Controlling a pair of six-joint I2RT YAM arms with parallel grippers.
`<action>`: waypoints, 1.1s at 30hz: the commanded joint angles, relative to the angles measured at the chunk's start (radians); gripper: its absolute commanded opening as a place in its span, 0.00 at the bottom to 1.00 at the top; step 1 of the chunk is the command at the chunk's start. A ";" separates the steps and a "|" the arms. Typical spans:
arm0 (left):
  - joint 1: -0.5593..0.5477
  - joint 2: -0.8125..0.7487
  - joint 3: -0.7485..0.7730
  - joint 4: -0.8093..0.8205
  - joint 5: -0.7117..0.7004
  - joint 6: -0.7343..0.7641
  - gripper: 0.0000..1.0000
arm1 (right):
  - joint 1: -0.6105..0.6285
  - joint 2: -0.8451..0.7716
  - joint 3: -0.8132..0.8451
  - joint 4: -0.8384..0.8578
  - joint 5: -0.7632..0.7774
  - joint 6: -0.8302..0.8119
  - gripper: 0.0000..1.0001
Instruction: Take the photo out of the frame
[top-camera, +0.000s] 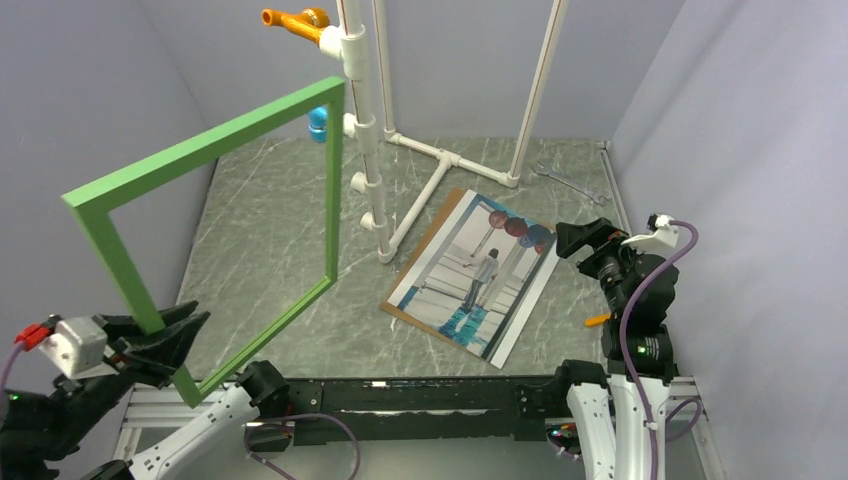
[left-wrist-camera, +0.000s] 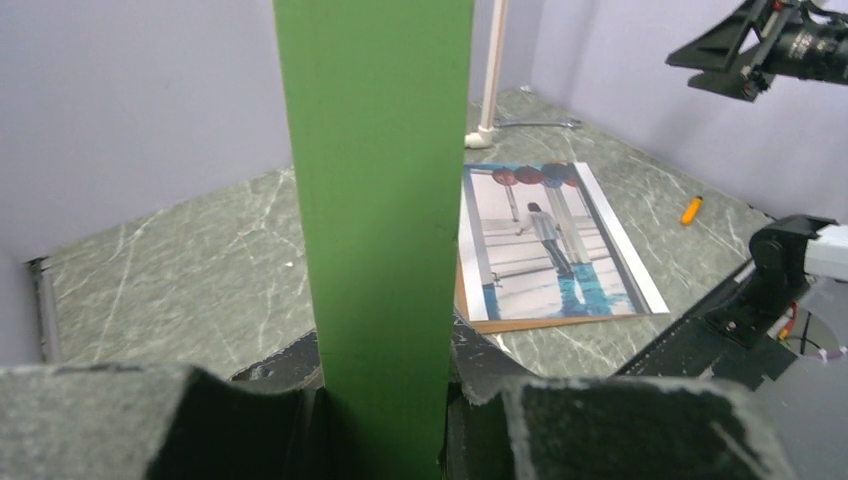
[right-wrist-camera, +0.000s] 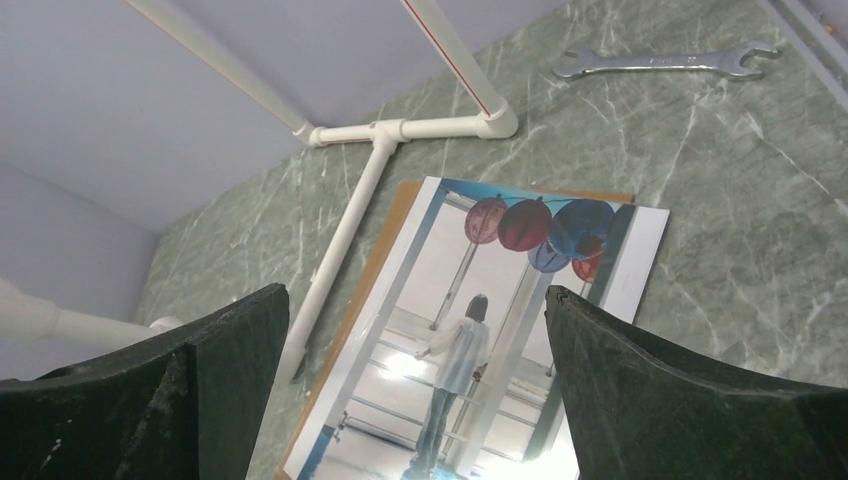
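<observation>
Photo lies face-up, white-bordered, seemingly on brown board.

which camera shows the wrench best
The right wrist view: the wrench lies whole, close and sharp. The top view shows it small, at the back right; the left wrist view shows it distant and tiny.

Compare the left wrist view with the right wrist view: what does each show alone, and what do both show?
Only the left wrist view: the green frame clamped in the left hand, and a small orange object on the table. Only the right wrist view: the pipe stand's T-joint. Both: the photo lying flat on the brown backing board, out of the frame.
</observation>
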 joint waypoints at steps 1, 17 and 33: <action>-0.020 -0.026 0.063 0.061 -0.113 -0.013 0.00 | 0.001 0.016 -0.007 0.037 -0.020 0.008 1.00; -0.032 0.020 -0.092 0.167 -0.381 -0.082 0.00 | 0.001 0.031 -0.013 0.029 -0.019 -0.003 1.00; -0.102 0.344 -0.203 0.367 -0.648 -0.104 0.00 | 0.000 0.018 -0.029 0.009 -0.017 -0.011 1.00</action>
